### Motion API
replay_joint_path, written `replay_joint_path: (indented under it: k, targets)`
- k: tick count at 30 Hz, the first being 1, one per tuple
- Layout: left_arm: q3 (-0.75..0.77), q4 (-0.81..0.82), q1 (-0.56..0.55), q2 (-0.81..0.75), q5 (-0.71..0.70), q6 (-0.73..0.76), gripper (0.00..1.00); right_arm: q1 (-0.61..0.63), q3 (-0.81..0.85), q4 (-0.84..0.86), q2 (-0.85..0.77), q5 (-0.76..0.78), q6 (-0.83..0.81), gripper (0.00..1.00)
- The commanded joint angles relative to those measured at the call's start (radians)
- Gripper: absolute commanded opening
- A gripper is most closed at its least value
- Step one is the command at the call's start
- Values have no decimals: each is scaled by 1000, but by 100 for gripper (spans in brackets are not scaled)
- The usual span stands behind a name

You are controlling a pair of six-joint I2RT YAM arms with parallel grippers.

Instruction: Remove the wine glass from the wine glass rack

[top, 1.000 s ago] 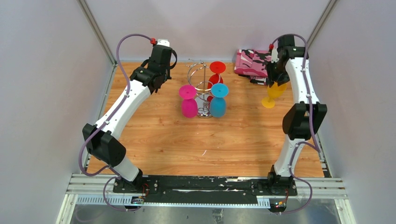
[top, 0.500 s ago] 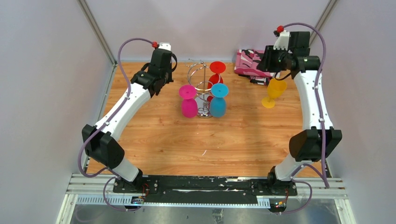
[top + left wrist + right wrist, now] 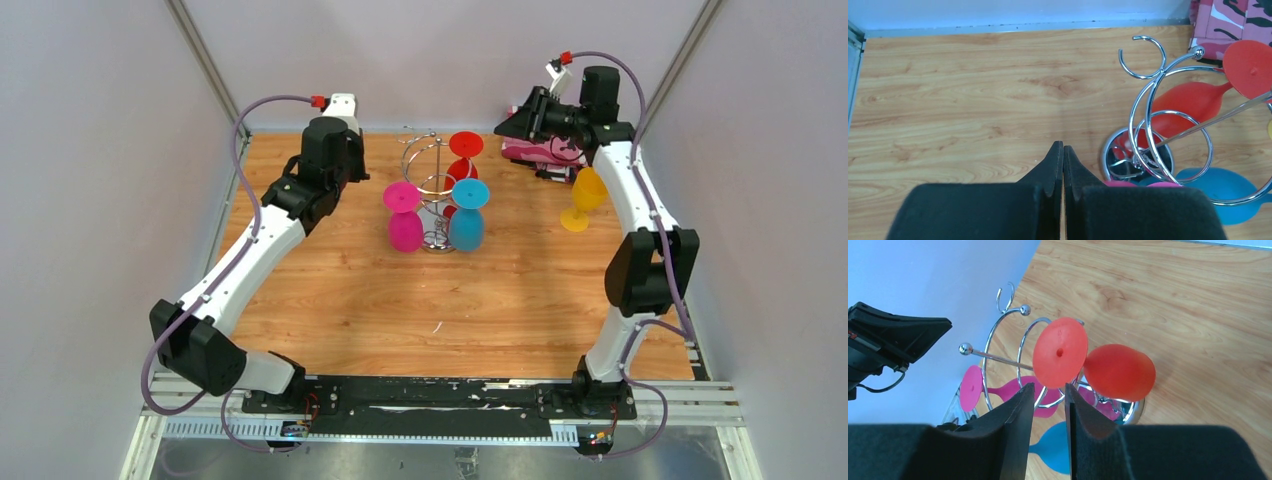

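Since the earlier frames the right arm had swung away from the yellow plastic wine glass (image 3: 587,192), which stood upright on the wooden table (image 3: 400,310), to the upper right of the top view. There the right gripper (image 3: 508,125) pointed left at the shiny chrome wire wine glass rack (image 3: 437,238). The red plastic wine glass (image 3: 463,150) hung on the rack's far side, foot up and bowl down, nearer this arm than the left one.

In the left wrist view the left gripper (image 3: 1063,150) was clenched on nothing, with the rack at the right of the frame.

In the right wrist view we saw the fingers slightly parted and empty. The red foot disc sat just beyond their tips, the bowl to its lower right.
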Motion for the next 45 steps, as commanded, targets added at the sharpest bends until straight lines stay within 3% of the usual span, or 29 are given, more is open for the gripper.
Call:
replay_joint_path:
  k: [1,12,45]
  targets:
    - [2,24,-7,0,0,15,0,24,67,77,86,-83,84,34]
    - [7,13,-7,-4,-40,36,0,38,78,98,170,-79,102,34]
    - [-17,18,-7,-10,-42,39,0,89,104,76,202,-56,84,30]
